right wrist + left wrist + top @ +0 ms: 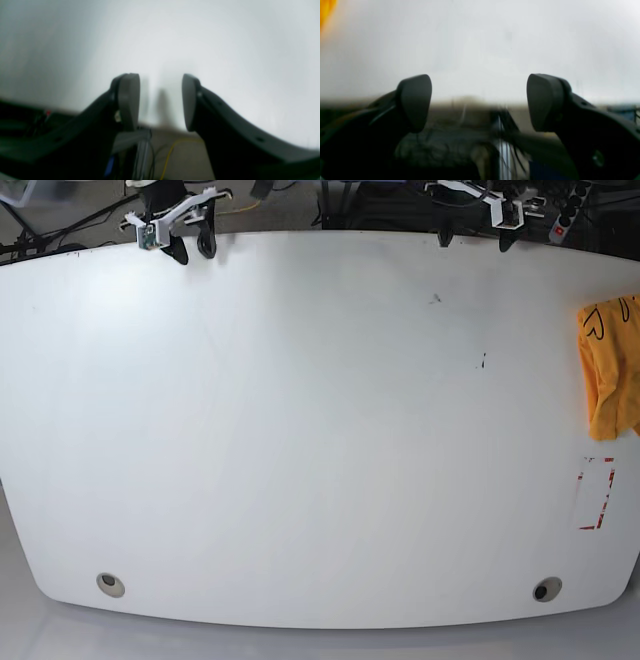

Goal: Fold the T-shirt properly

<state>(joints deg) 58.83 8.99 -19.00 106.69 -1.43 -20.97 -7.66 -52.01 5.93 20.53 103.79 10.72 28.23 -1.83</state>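
A broad white bench (pixel 300 430) with rounded corners fills nearly the whole base view, evenly lit, with a soft sheen. Two round holes sit near its lower edge, one at lower left (pixel 111 584) and one at lower right (pixel 546 589). A red-and-white dashed rectangle marking (pixel 596 493) lies at the right side. Small dark specks (pixel 484 361) dot the upper right. Beyond the top edge, dark clutter and cables (pixel 60 225) show; a power strip (pixel 570 210) sits in the upper right corner.
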